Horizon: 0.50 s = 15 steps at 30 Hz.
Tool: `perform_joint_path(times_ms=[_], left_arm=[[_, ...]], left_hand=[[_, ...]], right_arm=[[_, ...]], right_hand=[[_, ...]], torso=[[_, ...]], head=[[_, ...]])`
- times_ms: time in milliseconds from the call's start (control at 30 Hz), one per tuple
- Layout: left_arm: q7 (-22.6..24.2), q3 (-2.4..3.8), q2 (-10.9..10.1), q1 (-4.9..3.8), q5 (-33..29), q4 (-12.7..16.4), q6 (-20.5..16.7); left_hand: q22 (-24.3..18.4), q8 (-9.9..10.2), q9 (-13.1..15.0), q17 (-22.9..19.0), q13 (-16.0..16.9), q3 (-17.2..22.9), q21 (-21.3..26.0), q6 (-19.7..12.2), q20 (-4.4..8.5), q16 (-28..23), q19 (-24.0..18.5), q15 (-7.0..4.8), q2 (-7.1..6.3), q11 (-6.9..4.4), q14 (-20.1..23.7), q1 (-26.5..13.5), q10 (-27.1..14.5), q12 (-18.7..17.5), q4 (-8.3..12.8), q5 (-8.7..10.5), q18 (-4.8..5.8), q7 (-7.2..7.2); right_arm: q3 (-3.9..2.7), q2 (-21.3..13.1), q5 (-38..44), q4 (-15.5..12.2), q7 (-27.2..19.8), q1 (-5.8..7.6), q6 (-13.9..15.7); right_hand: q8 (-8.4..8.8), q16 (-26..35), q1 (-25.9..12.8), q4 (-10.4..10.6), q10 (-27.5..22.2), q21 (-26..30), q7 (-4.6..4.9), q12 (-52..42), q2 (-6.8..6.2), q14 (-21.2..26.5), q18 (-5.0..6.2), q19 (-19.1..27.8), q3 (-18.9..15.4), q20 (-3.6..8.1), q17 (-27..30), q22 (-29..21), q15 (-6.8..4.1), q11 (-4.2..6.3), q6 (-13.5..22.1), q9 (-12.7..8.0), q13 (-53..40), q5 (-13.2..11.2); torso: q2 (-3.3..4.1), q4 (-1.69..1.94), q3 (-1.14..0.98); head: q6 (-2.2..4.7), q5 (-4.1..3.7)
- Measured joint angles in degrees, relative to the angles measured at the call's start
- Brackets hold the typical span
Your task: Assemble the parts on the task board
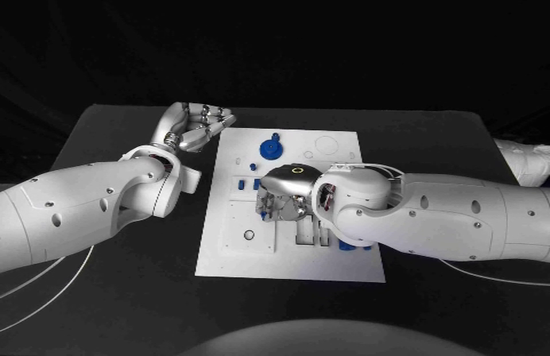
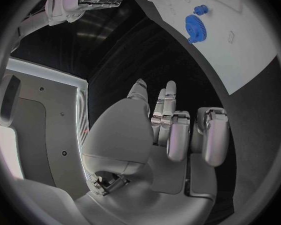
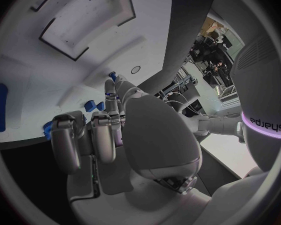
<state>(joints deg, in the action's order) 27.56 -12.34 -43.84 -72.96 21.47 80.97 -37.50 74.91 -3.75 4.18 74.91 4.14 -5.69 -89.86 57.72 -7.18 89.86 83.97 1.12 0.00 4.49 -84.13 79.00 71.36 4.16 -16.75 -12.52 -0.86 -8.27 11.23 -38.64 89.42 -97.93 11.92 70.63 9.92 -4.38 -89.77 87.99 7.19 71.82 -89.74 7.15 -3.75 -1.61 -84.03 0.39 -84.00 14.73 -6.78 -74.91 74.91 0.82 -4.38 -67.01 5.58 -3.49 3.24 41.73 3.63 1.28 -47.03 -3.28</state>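
Right robot hand (image 1: pixel 287 193) hovers low over the white board (image 1: pixel 332 265) on the bench, fingers curled around a small blue part (image 3: pixel 112 76), possibly pinching it. Left robot hand (image 1: pixel 195 127) waits curled, empty. Next: careful seating.

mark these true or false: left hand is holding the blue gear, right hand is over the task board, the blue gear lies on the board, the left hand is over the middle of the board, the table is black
1. The left hand holds the blue gear. False: the gear lies on the board apart from that hand, whose curled fingers hold nothing.
2. The right hand is over the task board. True.
3. The blue gear lies on the board. True, in its far part.
4. The left hand is over the middle of the board. False: it is beside the board's far left corner, over the black table.
5. The table is black. True.
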Motion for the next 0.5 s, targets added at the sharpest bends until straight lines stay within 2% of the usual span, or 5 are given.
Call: perform_joint_path(times_ms=[167,233,300,500], left_arm=[[0.0,-0.02,0.0,0.0,0.0,0.0,0.0],[0.0,-0.02,0.0,0.0,0.0,0.0,0.0],[0.0,-0.02,0.0,0.0,0.0,0.0,0.0],[0.0,-0.02,0.0,0.0,0.0,0.0,0.0]], left_hand=[[0.0,0.0,0.0,0.0,0.0,0.0,0.0,0.0,0.0,0.0,0.0,0.0,0.0,0.0,0.0,0.0,0.0,0.0,0.0,0.0,-0.01,0.0],[0.0,0.0,0.0,0.0,0.0,0.0,0.0,0.0,0.0,0.0,0.0,0.0,0.0,0.0,0.0,0.0,0.0,0.0,0.0,0.0,0.0,0.0],[0.0,0.0,0.0,0.0,0.0,0.0,0.0,0.0,0.0,0.0,0.0,0.0,0.0,0.0,0.0,0.0,0.0,0.0,0.0,0.0,0.0,0.0],[0.0,0.0,0.0,0.0,0.0,0.0,0.0,0.0,0.0,0.0,0.0,0.0,0.0,0.0,0.0,0.0,0.0,0.0,0.0,0.0,-0.01,0.0]], right_arm=[[-0.02,0.0,0.7,-0.1,0.0,-0.03,-0.1],[-0.02,0.0,0.9,-0.1,0.0,-0.03,-0.2],[-0.03,0.0,1.1,-0.1,0.0,-0.04,-0.2],[0.01,0.0,1.5,0.0,0.1,-0.07,-0.6]], right_hand=[[0.1,0.0,0.0,0.0,0.0,0.0,0.01,0.0,0.0,0.0,0.0,0.0,0.0,0.0,0.0,0.0,0.0,-0.02,0.0,0.0,0.0,0.0],[0.12,0.0,0.0,0.0,-0.4,0.0,0.01,0.0,0.0,0.0,0.0,0.0,0.0,-0.02,0.0,0.0,0.0,-0.39,0.0,0.0,0.0,0.0],[0.2,0.0,-0.4,0.0,-1.0,0.0,0.34,0.0,-0.38,0.2,0.0,0.0,0.0,-0.42,0.0,0.0,0.2,-0.38,0.4,0.0,0.0,0.0],[0.44,0.0,-0.7,0.0,-1.4,0.0,0.03,0.0,-0.68,0.0,0.0,0.0,0.0,-0.42,0.0,0.0,0.41,-0.4,0.7,-0.3,0.0,0.0]], torso=[[0.0,0.0,0.0],[0.0,0.0,0.0],[0.0,0.0,0.0],[0.0,0.02,0.02]], head=[[0.03,-0.08],[-0.01,-0.08],[-0.02,-0.09],[-0.03,-0.09]])
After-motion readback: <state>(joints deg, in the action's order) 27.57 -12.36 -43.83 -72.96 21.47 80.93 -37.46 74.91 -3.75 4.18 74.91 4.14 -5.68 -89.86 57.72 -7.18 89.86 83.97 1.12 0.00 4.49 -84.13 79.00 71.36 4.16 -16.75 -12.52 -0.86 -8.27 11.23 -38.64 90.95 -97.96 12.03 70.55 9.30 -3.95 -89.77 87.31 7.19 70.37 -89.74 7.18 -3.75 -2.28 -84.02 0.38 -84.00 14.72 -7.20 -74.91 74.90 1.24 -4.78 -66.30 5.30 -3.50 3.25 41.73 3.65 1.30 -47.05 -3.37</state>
